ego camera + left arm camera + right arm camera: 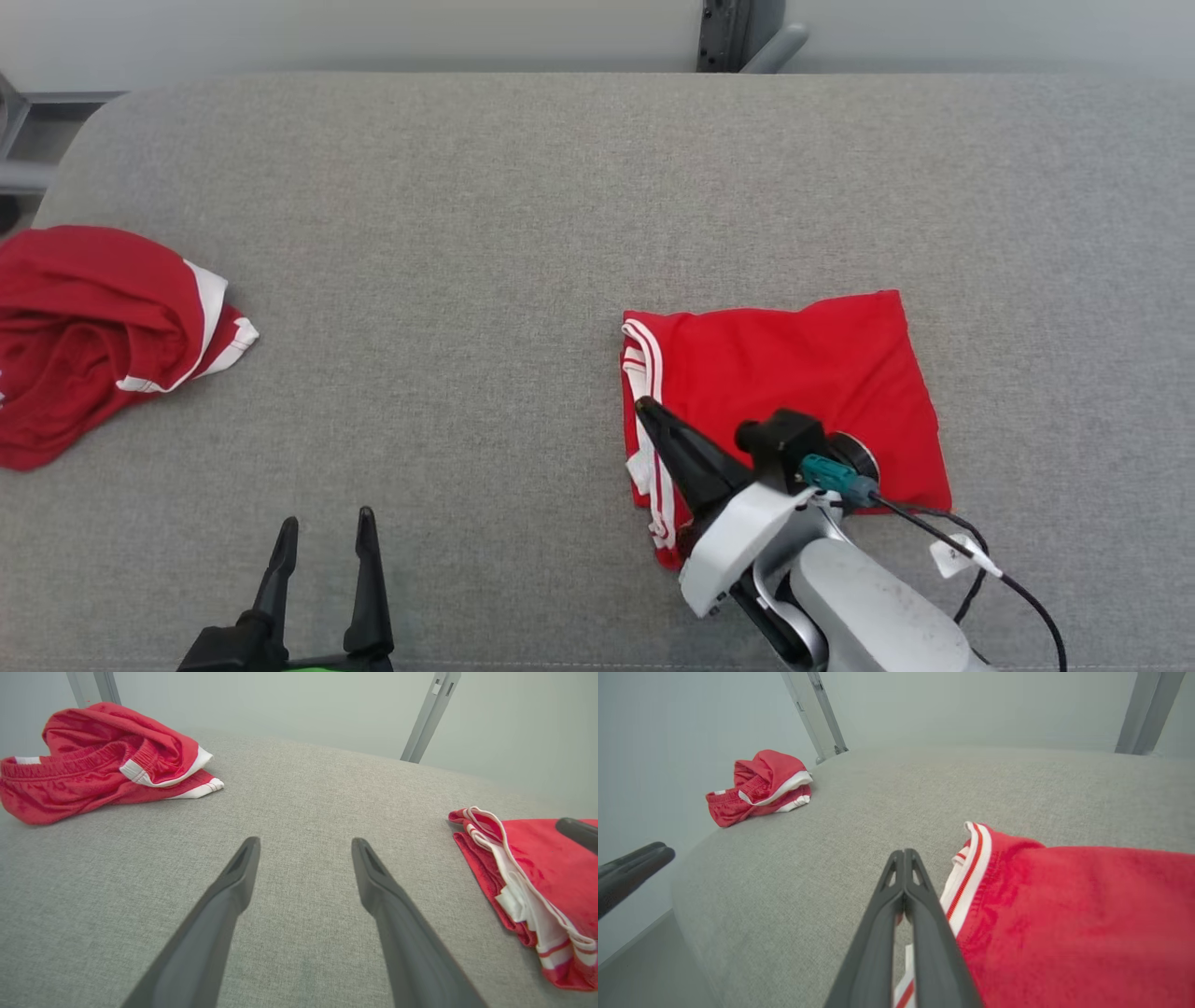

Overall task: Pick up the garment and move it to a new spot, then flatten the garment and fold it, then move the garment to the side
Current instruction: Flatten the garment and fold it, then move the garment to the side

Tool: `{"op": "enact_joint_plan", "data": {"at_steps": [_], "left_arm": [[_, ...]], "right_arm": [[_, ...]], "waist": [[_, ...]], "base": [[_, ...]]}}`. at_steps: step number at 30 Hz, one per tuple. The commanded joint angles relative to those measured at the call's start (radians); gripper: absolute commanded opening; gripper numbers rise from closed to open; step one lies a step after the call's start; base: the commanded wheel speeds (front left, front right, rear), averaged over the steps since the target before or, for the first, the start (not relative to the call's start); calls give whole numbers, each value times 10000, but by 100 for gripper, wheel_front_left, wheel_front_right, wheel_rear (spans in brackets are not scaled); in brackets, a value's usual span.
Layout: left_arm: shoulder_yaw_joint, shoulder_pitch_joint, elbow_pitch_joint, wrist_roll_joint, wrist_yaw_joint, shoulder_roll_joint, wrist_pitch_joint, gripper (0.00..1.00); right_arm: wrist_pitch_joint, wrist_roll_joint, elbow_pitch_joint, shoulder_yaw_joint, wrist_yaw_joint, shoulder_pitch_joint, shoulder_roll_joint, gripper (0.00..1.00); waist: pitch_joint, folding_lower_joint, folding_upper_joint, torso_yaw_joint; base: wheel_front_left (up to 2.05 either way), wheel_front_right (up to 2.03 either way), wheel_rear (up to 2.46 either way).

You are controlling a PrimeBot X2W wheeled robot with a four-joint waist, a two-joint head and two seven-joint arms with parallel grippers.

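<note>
Your right claw (644, 407) is pressed together with nothing between its tips, which sit over the striped left edge of the folded red garment (803, 373). Your left claw (327, 521) stands apart and empty, well left of that garment and nearer the robot. A crumpled red garment (84, 345) lies far left of the folded one. Both are on the grey table (467, 205).
</note>
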Motion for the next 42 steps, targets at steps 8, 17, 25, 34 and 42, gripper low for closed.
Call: {"op": "enact_joint_plan", "data": {"at_steps": [8,17,25,34,42], "left_arm": [[806,723,-428,448,-9,17,-28,100],[1161,1170,-177,584,-376,15,-29,100],[1312,1391,107,504,-551,20,-29,100],[1280,1290,16,696,-643,18,-28,100],[1148,922,-107,608,-508,20,-29,100]], "right_arm": [[-32,-1973,-2989,-3147,-4,2487,-820,100],[-34,-2743,-3754,-5929,-7,4373,-1203,100],[-34,-2622,-3514,-6949,-4,5128,-753,100],[-35,-2950,-3701,-7137,-4,4975,-653,100],[1524,-869,-3148,-5652,-4,3173,-1774,100]], "waist": [[-1090,0,0,-1189],[-1560,0,0,-1737],[-1658,0,0,-1632],[-1546,0,0,-1291],[-802,0,0,-986]], "base": [[0,0,0],[0,0,0],[0,0,0],[0,0,0],[0,0,0]]}}
